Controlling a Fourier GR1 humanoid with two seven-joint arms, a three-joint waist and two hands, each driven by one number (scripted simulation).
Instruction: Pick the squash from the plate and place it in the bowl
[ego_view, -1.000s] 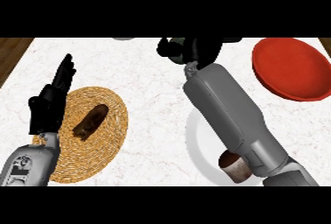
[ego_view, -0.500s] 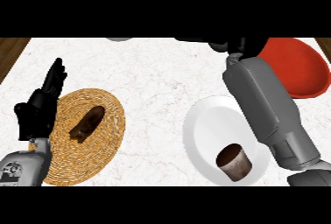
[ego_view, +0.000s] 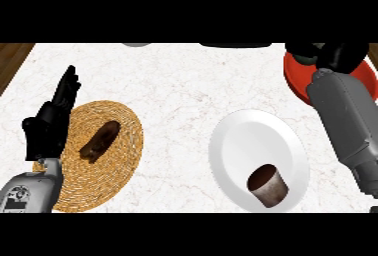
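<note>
A: Marble-look counter (ego_view: 177, 95), white with faint veins. Woven plate (ego_view: 114, 172) sat at the left with a dark brown oblong thing on it, the squash (ego_view: 100, 141), lying tilted near the plate's middle.

B: Was anything holding it?

A: No. Left hand (ego_view: 48, 125) stood just beside the plate's left edge, fingers straight and pointing up, apart from the squash, at rest.

B: And the bowl?

A: Red bowl (ego_view: 299, 80) was at the upper right, partly hidden by the right arm. Right hand (ego_view: 328, 54) hung over it, black against the red; fingers looked curled, but nothing could be seen inside them.

B: So shut or not?

A: Couldn't tell for sure, the hand was bunched and seen from behind.

B: What else was on the counter?

A: White plate (ego_view: 255, 137) lay between the woven plate and the right forearm, with a dark brown cup (ego_view: 267, 185) on its lower part, tipped slightly. Brown wood strip (ego_view: 11, 62) showed at the far left edge. Squash was well apart from the bowl.
</note>
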